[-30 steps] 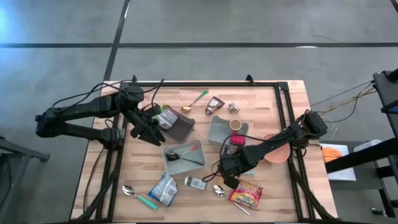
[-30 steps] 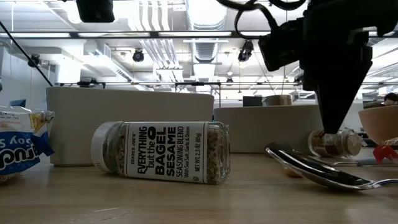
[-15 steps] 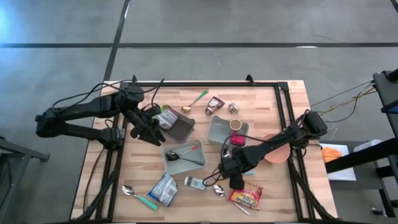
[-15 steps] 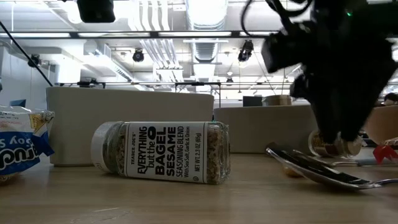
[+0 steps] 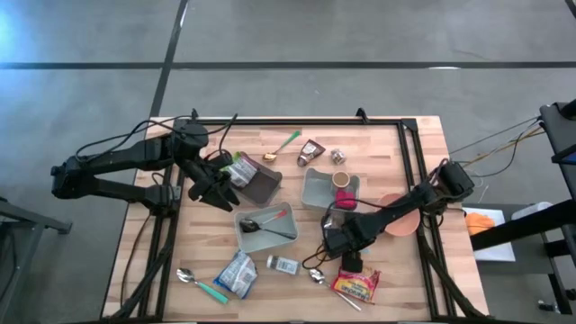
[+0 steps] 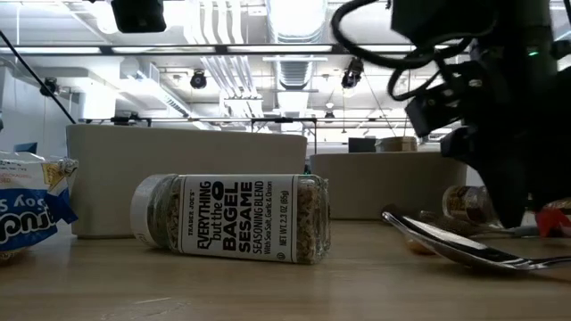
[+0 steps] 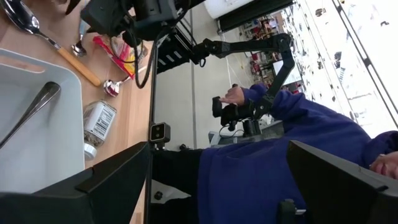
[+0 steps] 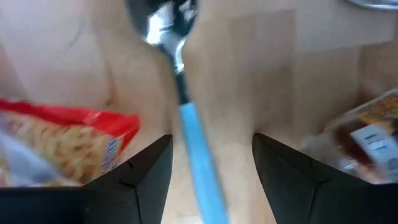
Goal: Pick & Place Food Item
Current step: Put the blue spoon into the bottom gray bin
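A red noodle packet (image 5: 355,284) lies flat on the table near its front edge; it also shows in the right wrist view (image 8: 62,140). My right gripper (image 5: 349,263) (image 8: 211,180) points down just behind the packet, open. Its fingers stand on either side of a blue-handled spoon (image 8: 186,124) that lies on the wood, and they touch nothing. My left gripper (image 5: 216,187) waits open at the table's left beside a dark brown tray (image 5: 258,184).
A seasoning bottle (image 5: 283,264) (image 6: 234,218) lies on its side left of the right gripper, next to a blue-and-white packet (image 5: 236,273). Behind are a grey bin with a spoon (image 5: 267,227), a second grey bin (image 5: 326,191) and a pink bowl (image 5: 400,218). A person shows beyond the table.
My right gripper has moved toward the table's near right, toward the red packet, and has come lower. It has rolled about its own axis and its fingers have opened from shut. Nothing on the table has moved.
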Tool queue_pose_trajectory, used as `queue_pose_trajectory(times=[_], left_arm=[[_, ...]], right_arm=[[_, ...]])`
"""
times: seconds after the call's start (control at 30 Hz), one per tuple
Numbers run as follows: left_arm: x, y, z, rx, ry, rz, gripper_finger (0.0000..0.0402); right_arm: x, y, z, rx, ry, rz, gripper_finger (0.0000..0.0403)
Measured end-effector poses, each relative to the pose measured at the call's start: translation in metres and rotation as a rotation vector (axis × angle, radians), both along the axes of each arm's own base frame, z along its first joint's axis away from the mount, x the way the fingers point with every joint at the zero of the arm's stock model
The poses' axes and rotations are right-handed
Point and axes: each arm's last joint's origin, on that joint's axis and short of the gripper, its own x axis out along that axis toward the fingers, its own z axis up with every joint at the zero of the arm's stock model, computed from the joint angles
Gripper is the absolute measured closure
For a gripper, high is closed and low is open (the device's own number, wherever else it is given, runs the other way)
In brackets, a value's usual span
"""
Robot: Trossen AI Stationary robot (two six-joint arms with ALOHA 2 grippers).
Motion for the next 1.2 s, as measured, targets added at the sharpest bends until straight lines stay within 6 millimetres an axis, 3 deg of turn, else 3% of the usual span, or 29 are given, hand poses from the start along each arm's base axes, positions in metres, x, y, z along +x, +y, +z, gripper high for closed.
queue_pose_trajectory(times=[0.3, 0.6, 0.73, 1.0, 1.2], left_arm=[[0.0, 0.0, 0.0, 0.0, 0.0, 0.0, 0.0022], [0.0, 0.0, 0.0, 0.0, 0.001, 0.0, 0.0022], [0.0, 0.0, 0.0, -0.002, 0.003, 0.0, 0.0021], [0.0, 0.0, 0.0, -0.004, 0.006, 0.001, 0.0021], [0.0, 0.0, 0.0, -0.006, 0.008, 0.001, 0.0021]], right_arm=[[-0.013, 0.015, -0.004, -0.041, -0.006, 0.071, 0.0184], [-0.018, 0.013, -0.011, -0.051, 0.001, 0.076, 0.0188], [-0.019, 0.012, -0.012, -0.054, 0.011, 0.08, 0.0231], [-0.021, 0.011, -0.013, -0.061, 0.024, 0.068, 0.0368], [-0.02, 0.015, -0.01, -0.065, 0.021, 0.074, 0.0369]])
